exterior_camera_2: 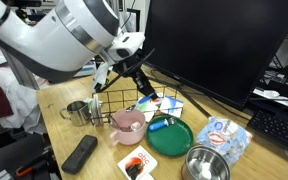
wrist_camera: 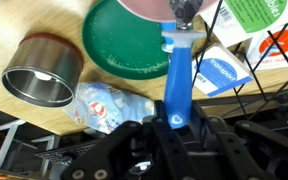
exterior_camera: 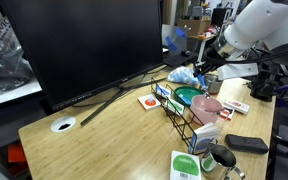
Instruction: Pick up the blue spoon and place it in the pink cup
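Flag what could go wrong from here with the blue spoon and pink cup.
1. In the wrist view the blue plastic spoon in the gripper seems to reach only the rim of the pale pink round cup; released now, it might land in the green round bowl beside it.
2. The black wire rack stands close beside the gripper; a sideways move could snag it.
3. The cup is low; the long spoon might tip out.
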{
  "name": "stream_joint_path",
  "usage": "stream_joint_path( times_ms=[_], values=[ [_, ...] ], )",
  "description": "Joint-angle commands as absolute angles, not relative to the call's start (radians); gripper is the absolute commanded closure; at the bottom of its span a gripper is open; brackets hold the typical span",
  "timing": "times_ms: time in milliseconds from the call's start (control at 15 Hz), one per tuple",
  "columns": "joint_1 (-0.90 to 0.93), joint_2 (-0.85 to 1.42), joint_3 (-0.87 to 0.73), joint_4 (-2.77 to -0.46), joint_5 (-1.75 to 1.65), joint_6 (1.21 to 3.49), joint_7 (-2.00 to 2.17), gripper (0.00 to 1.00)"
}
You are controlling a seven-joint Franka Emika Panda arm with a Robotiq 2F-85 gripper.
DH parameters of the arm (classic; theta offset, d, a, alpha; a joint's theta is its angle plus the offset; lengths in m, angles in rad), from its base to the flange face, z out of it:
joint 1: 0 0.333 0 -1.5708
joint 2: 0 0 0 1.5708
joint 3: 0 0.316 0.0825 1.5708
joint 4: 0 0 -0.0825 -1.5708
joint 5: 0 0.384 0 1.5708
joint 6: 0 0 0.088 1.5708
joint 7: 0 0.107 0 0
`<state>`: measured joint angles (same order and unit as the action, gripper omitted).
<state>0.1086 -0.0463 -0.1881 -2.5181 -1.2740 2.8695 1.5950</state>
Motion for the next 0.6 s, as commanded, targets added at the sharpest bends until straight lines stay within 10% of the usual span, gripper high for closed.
stream_joint_path(
  times_ms=[0,533],
  values=[
    [0.121,-0.034,-0.163,-2.515,-1.420,2.797,1.808,0.93],
    [0.184,0.125,-0.127,-2.498,-1.580,2.610,2.111,0.93]
  ],
)
